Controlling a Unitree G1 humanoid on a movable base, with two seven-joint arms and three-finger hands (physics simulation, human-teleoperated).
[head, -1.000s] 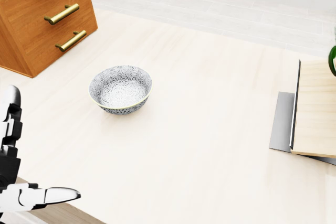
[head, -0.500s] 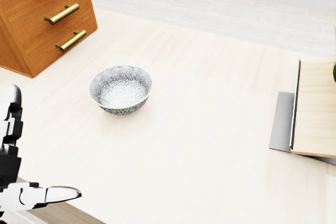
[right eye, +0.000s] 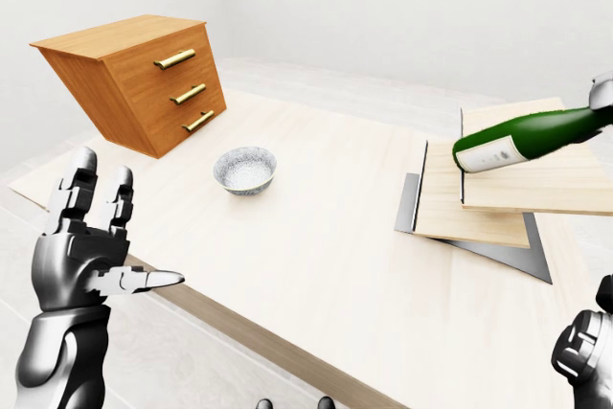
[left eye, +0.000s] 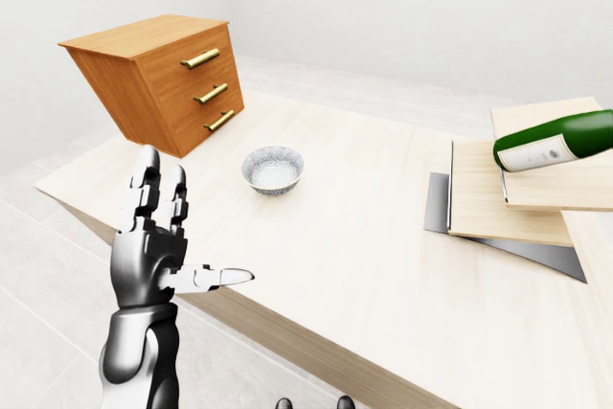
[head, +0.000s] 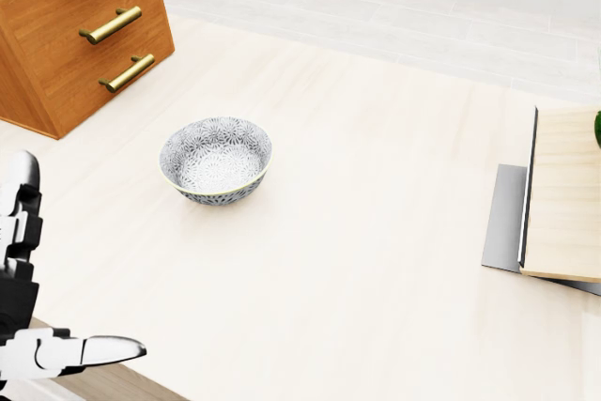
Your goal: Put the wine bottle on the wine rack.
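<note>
A green wine bottle (right eye: 525, 139) with a white label hangs almost level in the air at the right of the right-eye view. It hovers over the wine rack (right eye: 479, 208), a stack of pale wooden boards on a grey base. Only a grey bit of my right hand (right eye: 603, 93) shows, at the bottle's neck end on the picture's edge, where it grips the bottle. My left hand (left eye: 192, 222) is raised at the lower left, off the table's near edge, with fingers spread and nothing in it. In the head view only a green sliver of the bottle (head: 598, 129) shows.
A patterned grey bowl (head: 215, 159) sits on the pale table (head: 376, 260). A tilted wooden drawer chest (left eye: 163, 79) with brass handles stands at the table's left. A grey part of my right arm (right eye: 584, 352) shows at the lower right.
In the head view the green sliver of the bottle at the right edge has shrunk, sliding further right out of the picture. My left hand has barely moved.
</note>
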